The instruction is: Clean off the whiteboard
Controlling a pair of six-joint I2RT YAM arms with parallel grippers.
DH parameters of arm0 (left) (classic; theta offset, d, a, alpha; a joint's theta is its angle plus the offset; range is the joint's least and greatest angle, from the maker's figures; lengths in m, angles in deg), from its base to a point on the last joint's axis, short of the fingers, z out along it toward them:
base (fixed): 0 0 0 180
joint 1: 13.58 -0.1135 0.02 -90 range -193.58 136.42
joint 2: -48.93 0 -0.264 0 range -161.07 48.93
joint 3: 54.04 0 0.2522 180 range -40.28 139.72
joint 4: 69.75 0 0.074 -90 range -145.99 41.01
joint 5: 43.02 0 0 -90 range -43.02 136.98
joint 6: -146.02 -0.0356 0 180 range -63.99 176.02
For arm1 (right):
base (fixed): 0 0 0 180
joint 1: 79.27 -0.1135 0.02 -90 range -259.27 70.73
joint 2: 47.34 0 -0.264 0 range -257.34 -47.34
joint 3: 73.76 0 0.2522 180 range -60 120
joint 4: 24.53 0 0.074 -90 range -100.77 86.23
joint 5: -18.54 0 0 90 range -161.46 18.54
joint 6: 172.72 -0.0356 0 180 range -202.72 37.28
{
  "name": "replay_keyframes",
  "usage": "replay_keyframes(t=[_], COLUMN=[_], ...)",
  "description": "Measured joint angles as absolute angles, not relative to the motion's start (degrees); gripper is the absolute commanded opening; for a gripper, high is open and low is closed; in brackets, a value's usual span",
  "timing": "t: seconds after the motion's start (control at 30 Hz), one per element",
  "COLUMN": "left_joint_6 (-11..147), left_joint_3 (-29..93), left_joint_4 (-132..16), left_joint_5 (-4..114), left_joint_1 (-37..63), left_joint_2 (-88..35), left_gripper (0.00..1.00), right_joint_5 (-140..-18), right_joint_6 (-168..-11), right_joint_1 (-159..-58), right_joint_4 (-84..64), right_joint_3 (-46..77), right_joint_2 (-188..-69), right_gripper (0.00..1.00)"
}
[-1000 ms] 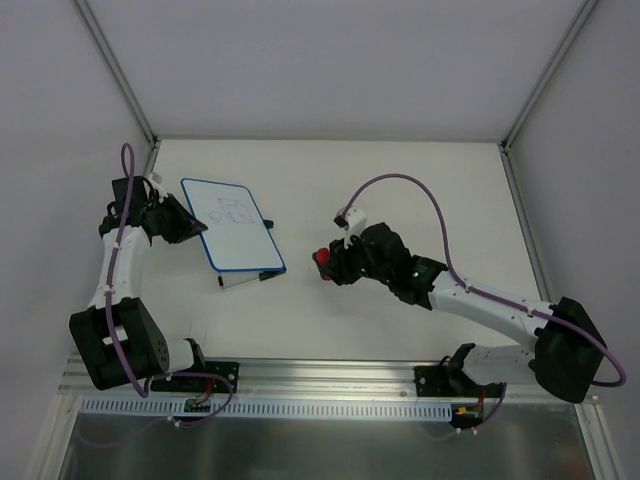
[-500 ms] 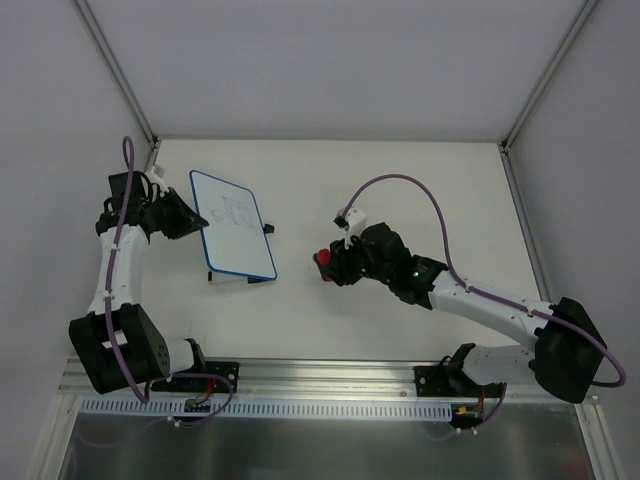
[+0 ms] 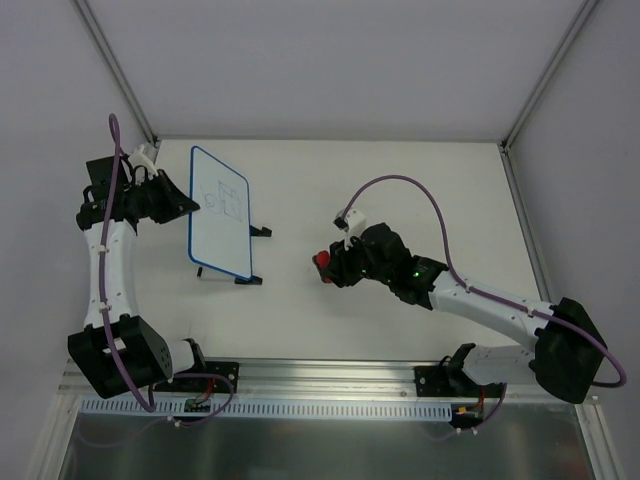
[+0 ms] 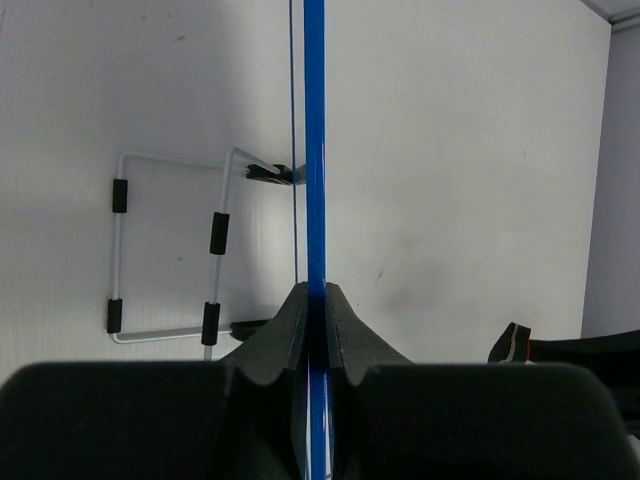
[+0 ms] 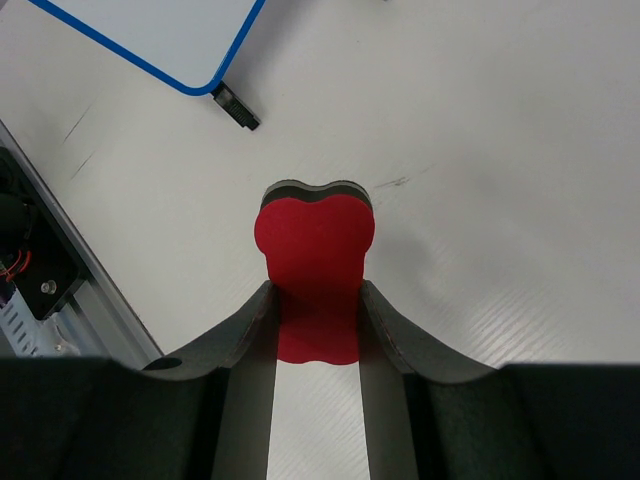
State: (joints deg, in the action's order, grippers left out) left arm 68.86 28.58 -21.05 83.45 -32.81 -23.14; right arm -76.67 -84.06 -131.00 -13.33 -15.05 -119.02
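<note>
— Well, where is the whiteboard [image 3: 220, 212]?
— Left side of the table [image 3: 400, 180], its blue rim pinched in the left gripper [image 4: 315, 295].
— And the right gripper [image 5: 315, 292]?
— Clamped on 1 red eraser [image 5: 315, 240], well apart from the board.

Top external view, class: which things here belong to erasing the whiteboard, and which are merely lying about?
Belong to the job:
whiteboard, clamped by its blue rim in the left gripper
red eraser, held in the right gripper

Merely about:
metal rail at the table's near edge
purple cable on the right arm
</note>
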Motion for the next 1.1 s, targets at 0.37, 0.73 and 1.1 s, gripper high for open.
replay_keyframes(t=[0.37,0.73,1.1], left_joint_6=[62.34,58.43,55.04], left_joint_3=[32.51,30.94,30.43], left_joint_4=[-13.82,-12.61,-13.97], left_joint_5=[86.16,87.05,86.64], left_joint_1=[-33.57,-32.26,-30.07], left_joint_2=[-24.04,-28.85,-31.51], left_gripper=[0.00,0.00,0.00], right_joint_5=[-76.91,-78.13,-79.53], right_joint_6=[-84.06,-82.40,-79.84], right_joint_1=[-131.00,-131.00,-130.98], right_joint_4=[-12.72,-12.46,-12.87], right_joint_3=[-15.66,-15.58,-8.28], right_joint_2=[-118.65,-118.85,-125.95], right_gripper=[0.04,0.04,0.03])
